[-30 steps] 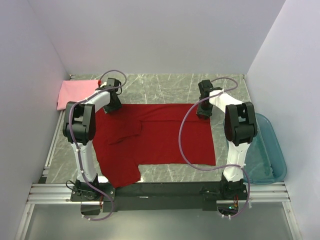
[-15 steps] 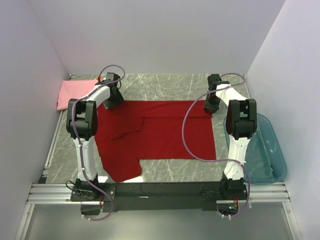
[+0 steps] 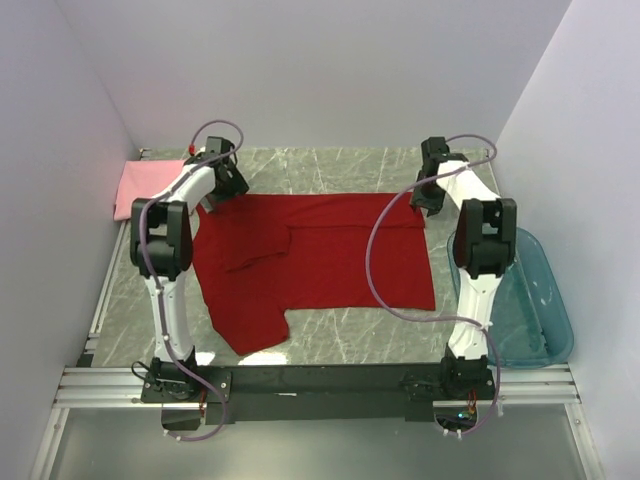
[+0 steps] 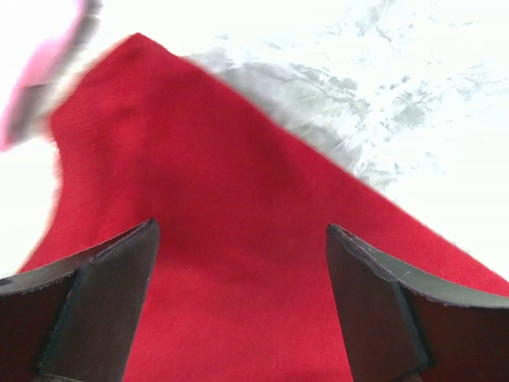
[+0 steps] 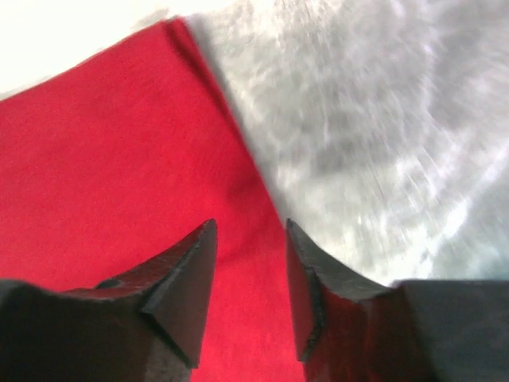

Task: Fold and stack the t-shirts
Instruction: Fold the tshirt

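Observation:
The deep red t-shirt (image 3: 320, 255) lies spread flat across the middle of the table, with one sleeve reaching toward the near left. The light pink t-shirt (image 3: 140, 185) lies folded flat at the far left edge. My left gripper (image 3: 222, 188) hovers over the red shirt's far left corner. Its jaws stand wide open (image 4: 238, 231) above the red cloth (image 4: 238, 159), holding nothing. My right gripper (image 3: 430, 198) is at the shirt's far right corner. Its jaws (image 5: 250, 223) are parted over the cloth's right edge (image 5: 103, 143), which lies flat beneath them.
A translucent teal bin (image 3: 530, 310) sits off the table's right side beside the right arm. Bare grey marble table (image 3: 330, 170) shows beyond the shirt's far edge. White walls close in on the left, back and right.
Both grippers moved toward the far wall, pulling the red shirt's far edge back and straighter. The left jaws opened wide and let the cloth go; the right jaws parted a little.

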`<state>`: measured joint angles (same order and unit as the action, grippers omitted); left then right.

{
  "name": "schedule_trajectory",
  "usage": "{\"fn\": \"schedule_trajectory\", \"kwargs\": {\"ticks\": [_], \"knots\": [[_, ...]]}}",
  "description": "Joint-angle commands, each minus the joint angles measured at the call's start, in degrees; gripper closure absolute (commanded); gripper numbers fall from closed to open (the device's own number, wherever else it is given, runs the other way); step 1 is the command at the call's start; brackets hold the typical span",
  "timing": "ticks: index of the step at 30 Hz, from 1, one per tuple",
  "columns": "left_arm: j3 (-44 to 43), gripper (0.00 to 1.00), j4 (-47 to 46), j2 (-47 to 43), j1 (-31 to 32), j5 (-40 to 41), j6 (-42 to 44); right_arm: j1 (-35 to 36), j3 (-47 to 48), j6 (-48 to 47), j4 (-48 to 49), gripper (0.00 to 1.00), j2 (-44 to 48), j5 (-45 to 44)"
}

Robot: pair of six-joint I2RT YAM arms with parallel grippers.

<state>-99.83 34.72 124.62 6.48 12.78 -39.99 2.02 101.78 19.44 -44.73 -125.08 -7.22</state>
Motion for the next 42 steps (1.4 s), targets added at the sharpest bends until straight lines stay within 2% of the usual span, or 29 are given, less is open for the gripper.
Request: {"fn": "schedule_trajectory", "kwargs": {"ticks": [1,5,6,10,12,18,22,29,32,42], "knots": [[3.22,0.08,-1.24,-13.15,-0.42,4.26,-1.14,0.78,-1.39,-0.02,0.35,0.5,12.12,1.77],[12.88,0.09,0.96,-25.01,-0.33,6.99,-3.6,2.81,-9.82,2.0,0.61,0.43,23.61,4.49],[15.52,0.09,1.31,-30.43,-0.24,7.17,-4.13,3.42,-12.28,2.35,1.04,0.41,25.74,4.93],[32.63,0.13,2.19,-44.35,0.29,7.88,-6.5,8.25,-25.89,3.67,3.51,0.37,35.23,6.25],[37.41,0.16,4.2,-51.36,0.64,8.75,-6.86,11.33,-29.95,4.2,4.12,0.36,40.24,6.26],[52.0,0.2,7.99,-64.65,2.74,7.27,-10.1,14.59,-44.37,7.36,7.63,0.31,54.66,7.04],[59.73,0.25,8.08,-66.0,2.84,4.72,-12.57,14.59,-51.41,6.66,8.08,0.3,60.64,7.05],[63.44,0.53,2.12,-61.43,3.19,4.63,-12.4,14.68,-57.65,6.31,8.34,0.33,65.92,7.13],[63.71,0.55,1.05,-58.96,3.28,4.98,-12.66,14.68,-59.33,6.84,8.34,0.35,67.33,6.43],[64.59,0.53,-0.44,-52.29,3.28,5.68,-13.53,14.41,-62.49,8.33,7.82,0.37,67.86,0.73]]}}
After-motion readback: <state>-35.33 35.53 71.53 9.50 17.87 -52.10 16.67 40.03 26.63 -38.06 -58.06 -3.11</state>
